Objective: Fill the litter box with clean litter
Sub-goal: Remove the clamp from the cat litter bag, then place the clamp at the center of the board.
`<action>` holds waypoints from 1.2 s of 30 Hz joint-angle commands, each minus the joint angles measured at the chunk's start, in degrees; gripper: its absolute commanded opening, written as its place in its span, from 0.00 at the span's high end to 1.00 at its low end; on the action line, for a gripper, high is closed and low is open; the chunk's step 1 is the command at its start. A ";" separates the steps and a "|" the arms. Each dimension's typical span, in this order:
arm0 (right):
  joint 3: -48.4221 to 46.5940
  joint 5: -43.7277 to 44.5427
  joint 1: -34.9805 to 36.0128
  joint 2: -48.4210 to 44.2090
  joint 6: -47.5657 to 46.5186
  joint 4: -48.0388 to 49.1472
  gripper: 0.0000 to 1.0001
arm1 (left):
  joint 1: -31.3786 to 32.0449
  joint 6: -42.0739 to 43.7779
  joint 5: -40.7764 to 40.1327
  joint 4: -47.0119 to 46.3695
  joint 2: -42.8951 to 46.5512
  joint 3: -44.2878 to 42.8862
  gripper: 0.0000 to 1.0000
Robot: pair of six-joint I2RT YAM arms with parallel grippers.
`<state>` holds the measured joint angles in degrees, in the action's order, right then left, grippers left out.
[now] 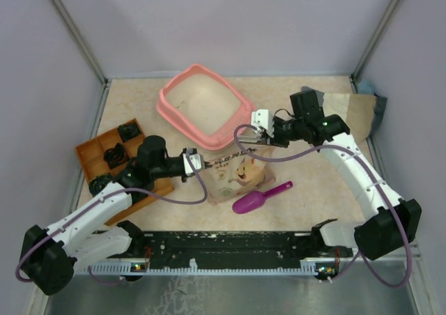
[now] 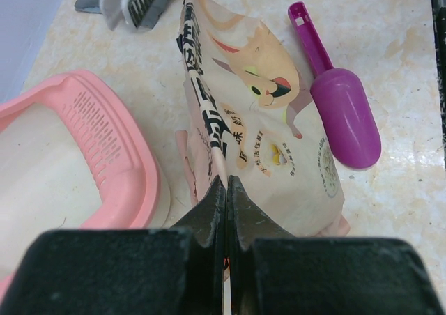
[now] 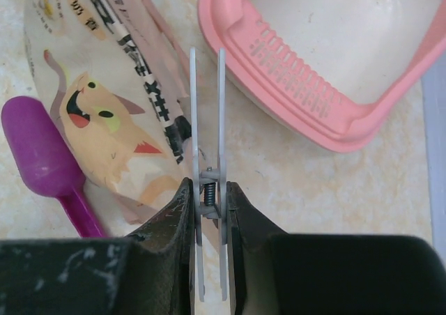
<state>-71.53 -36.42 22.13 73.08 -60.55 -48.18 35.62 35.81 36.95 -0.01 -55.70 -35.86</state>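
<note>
The salmon-pink litter box point(image 1: 169, 113) stands at the back middle, its inside bare; it also shows in the left wrist view point(image 2: 104, 155) and the right wrist view point(image 3: 279, 57). No green litter is in view. A beige printed paper bag point(image 1: 233, 179) lies in front of the box. My left gripper point(image 1: 198, 163) is shut on the bag's folded top edge point(image 2: 209, 127), its fingertips point(image 2: 240, 196) pinching it. My right gripper point(image 1: 254, 135) is shut on a grey spring clip point(image 3: 207, 120), held just beside the bag's printed edge point(image 3: 150, 92), between the bag and the box.
A magenta scoop point(image 1: 254, 200) lies right of the bag, also seen in the wrist views point(image 2: 345, 120) point(image 3: 42, 155). An orange compartmented tray point(image 1: 90, 151) with black parts sits at the left. A brown sheet point(image 1: 359, 109) lies at the back right. Walls enclose the table.
</note>
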 commanded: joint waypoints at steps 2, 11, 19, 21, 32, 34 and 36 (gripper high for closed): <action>1.05 5.33 0.72 -6.66 15.43 14.40 1.00 | -0.02 -0.51 -2.07 -9.40 1.73 -2.29 1.00; 13.65 27.33 0.72 -14.27 52.85 34.91 1.00 | 0.15 -2.76 -5.00 -11.26 1.59 -2.37 1.00; 21.95 49.04 0.73 -22.12 74.58 29.14 1.00 | 0.33 -3.68 -5.72 -10.62 1.51 -3.22 1.00; 24.80 55.66 0.72 -24.69 80.75 28.22 1.00 | 0.33 -4.01 -5.83 -10.24 1.30 -3.49 1.00; 26.70 74.85 0.19 -15.54 102.56 11.91 1.00 | 0.51 -4.49 -6.13 -9.72 1.75 -3.65 1.00; 27.25 78.38 -1.14 -12.52 108.25 8.53 1.00 | 0.51 -4.47 -5.90 -9.45 1.85 -3.77 1.00; 28.54 77.82 -4.84 -9.85 109.80 8.46 1.00 | 0.58 -4.40 -5.91 -9.29 1.84 -3.86 1.00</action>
<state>-44.16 34.13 21.30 59.53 38.61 -34.94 35.97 31.24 30.98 -1.23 -55.94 -35.86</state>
